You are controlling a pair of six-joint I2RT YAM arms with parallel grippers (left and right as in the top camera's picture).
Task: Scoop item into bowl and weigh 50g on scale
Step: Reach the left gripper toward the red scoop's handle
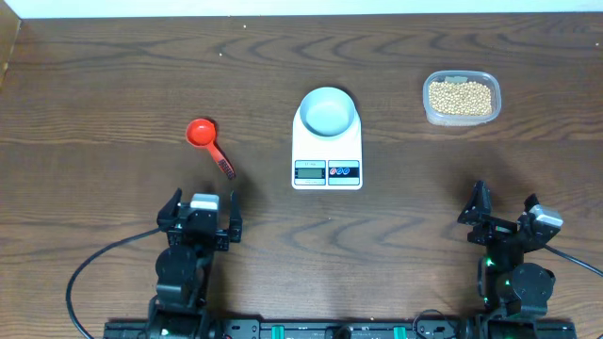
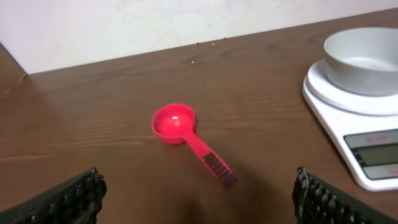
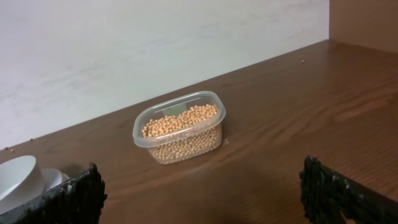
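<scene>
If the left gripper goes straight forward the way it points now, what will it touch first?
Most likely the white wall at the back, passing above the red scoop: its dark-tipped handle lies almost centred ahead of the open left gripper, though depth is unclear. The scale sits off to the right.

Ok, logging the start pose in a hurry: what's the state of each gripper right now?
Left gripper: open, holding nothing.
Right gripper: open, holding nothing.
</scene>
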